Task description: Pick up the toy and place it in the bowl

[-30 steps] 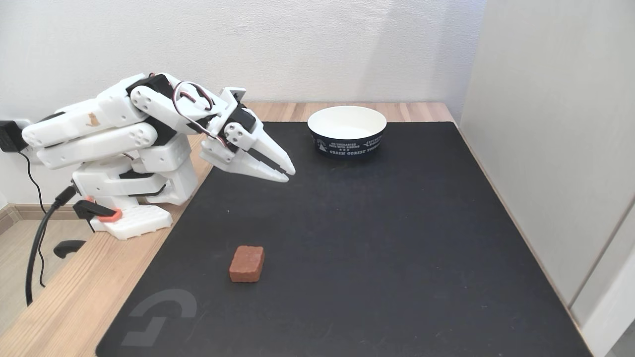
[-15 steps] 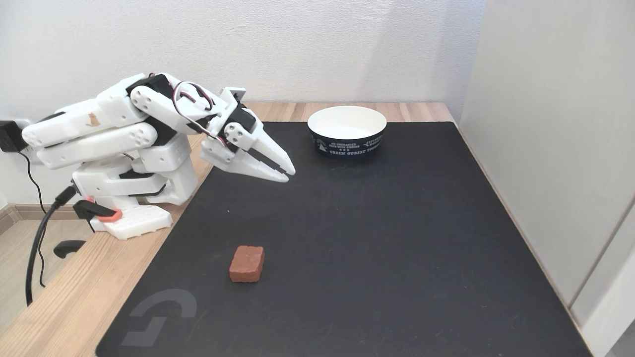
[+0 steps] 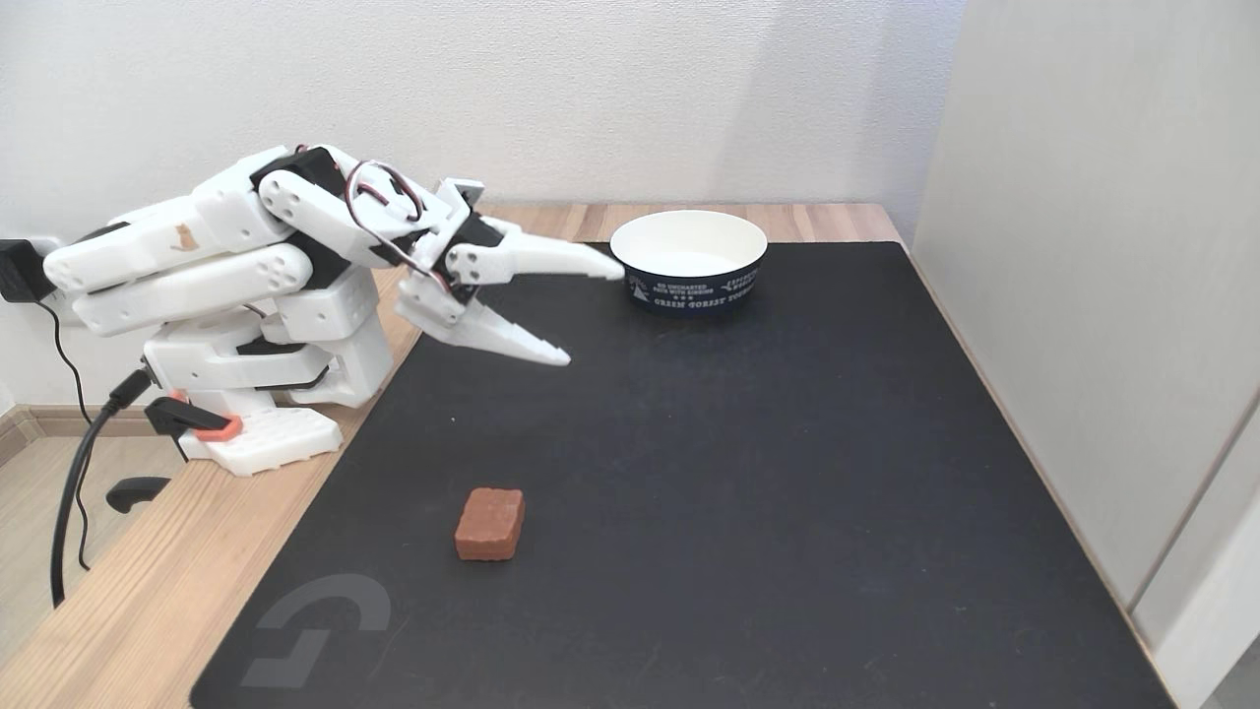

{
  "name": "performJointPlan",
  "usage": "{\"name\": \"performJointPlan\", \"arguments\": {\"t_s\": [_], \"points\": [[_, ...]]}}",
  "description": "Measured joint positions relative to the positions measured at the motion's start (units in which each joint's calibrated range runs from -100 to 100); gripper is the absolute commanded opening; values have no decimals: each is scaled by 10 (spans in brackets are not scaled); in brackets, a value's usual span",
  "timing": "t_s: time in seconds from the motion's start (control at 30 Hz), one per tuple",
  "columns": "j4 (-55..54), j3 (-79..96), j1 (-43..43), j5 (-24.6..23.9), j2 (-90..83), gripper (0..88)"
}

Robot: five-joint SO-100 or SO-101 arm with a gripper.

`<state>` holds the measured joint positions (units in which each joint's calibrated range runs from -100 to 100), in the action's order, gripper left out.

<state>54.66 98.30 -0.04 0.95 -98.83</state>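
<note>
The toy, a small reddish-brown block with rounded corners, lies on the black mat near its front left in the fixed view. The bowl, white inside and navy outside with white lettering, stands at the back of the mat and holds nothing. My white gripper hangs above the mat's back left, part open, with nothing between its fingers. Its upper finger points at the bowl's left rim, and the lower finger slants down toward the mat. The toy is well in front of and below the gripper.
The black mat covers most of a wooden tabletop. The arm's white base is clamped at the left edge, with black cables hanging off the side. A pale panel rises along the mat's right side.
The gripper has gone from shut to part open: its upper finger swung up toward the bowl. The arm, toy and bowl have stayed in place.
</note>
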Motion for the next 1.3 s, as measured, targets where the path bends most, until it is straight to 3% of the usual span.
{"name": "performJointPlan", "arguments": {"t_s": [0.27, 0.4, 0.67, 1.0, 1.3], "points": [[153, -210, -32, 0, 55, 364], [176, -388, -67, 6, 220, 366], [313, -735, -202, 84, 534, 365], [296, -787, -408, 140, 758, 368], [284, -852, -426, 167, 937, 365]]}}
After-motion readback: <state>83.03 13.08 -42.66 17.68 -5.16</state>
